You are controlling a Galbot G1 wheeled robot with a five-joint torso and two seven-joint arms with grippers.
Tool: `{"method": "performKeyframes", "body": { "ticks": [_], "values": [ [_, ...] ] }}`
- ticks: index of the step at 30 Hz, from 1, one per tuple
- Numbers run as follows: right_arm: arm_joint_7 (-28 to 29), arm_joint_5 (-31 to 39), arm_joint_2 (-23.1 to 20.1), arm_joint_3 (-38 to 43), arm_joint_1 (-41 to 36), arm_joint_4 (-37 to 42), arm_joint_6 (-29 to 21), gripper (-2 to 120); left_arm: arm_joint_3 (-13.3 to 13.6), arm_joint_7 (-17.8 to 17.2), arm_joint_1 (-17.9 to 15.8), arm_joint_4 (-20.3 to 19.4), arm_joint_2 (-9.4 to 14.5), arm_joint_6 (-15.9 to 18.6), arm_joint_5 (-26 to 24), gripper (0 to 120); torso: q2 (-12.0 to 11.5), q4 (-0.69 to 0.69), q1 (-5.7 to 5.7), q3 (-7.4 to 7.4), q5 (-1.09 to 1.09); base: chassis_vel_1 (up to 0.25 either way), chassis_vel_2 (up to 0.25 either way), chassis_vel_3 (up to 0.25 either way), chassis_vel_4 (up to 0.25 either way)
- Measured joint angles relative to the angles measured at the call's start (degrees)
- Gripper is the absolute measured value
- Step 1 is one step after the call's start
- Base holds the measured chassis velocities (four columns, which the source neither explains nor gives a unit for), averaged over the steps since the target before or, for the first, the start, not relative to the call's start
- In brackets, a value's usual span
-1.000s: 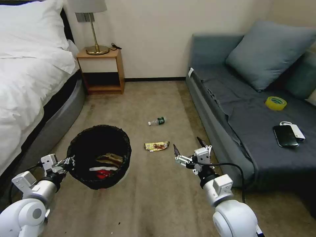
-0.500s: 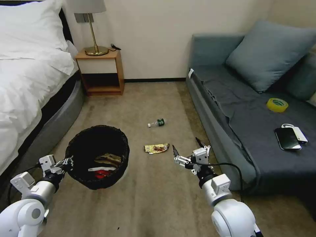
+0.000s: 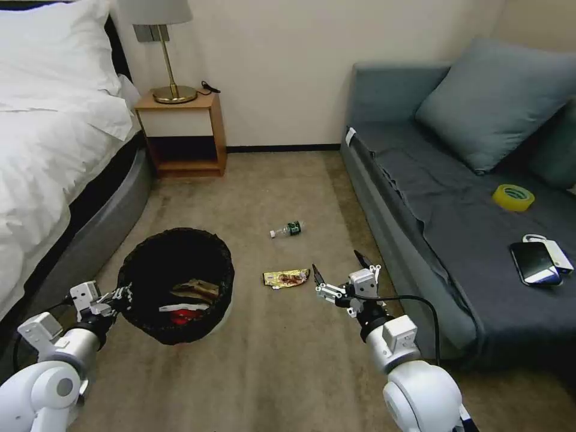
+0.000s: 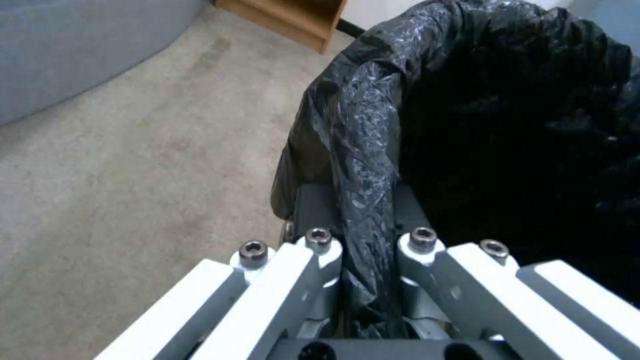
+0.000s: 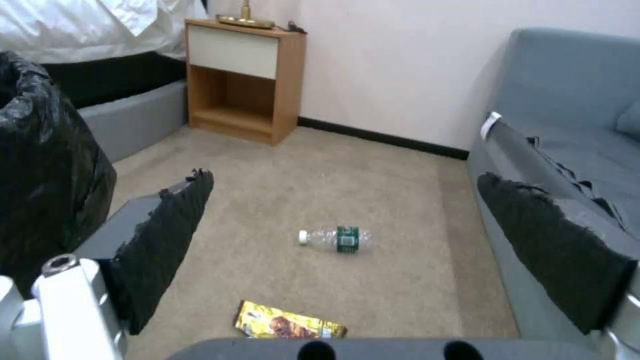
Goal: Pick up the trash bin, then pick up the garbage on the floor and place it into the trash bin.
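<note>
Here the trash bin (image 3: 175, 285), a small round bin lined with a crinkled, glossy black plastic bag, is held at its rim by the left gripper (image 3: 122, 295), beside the bed's (image 3: 54, 156) grey base. In the left wrist view the two metal fingers (image 4: 313, 210) are pressed together on a fold of the bag at the rim. Two litter pieces lie inside on the black lining: a crumpled brown paper bag (image 3: 197, 289) and a red-and-white packet (image 3: 177, 312).

Two more pieces lie on the beige carpet (image 3: 282, 366). A flat, shiny gold-brown snack wrapper (image 3: 286, 278) rests between the bin and the sofa's (image 3: 420, 198) front edge; its print is too small to read. Farther toward the wall lies a small clear bottle (image 3: 287, 229) on its side, with a white cap and a green label whose writing cannot be made out.

The right gripper (image 3: 337, 271) hovers just beside the wrapper, near the sofa's front edge, its two dark, rough-padded fingers (image 5: 167, 220) spread wide with nothing between them.

On the grey sofa seat sit one yellow tape roll (image 3: 513, 197), one black phone (image 3: 535, 263) and a small white device (image 3: 555, 252) touching it; two blue-grey cushions lean against the back. A wooden nightstand (image 3: 179, 132) in the corner by the bed carries one brass lamp (image 3: 171, 72).
</note>
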Motion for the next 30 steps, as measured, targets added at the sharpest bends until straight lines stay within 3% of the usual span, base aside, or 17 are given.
{"method": "performKeyframes", "body": {
  "ticks": [30],
  "values": [
    [-0.19, -0.29, -0.46, -0.75, 0.49, -0.01, -0.95, 100, -1.34, 0.31, 0.38, -0.40, 0.35, -0.01, -0.86, 5, 0.00, 0.00, 0.00, 0.00, 0.00, -0.062, 0.062, 0.058, -0.061]
  ]
}}
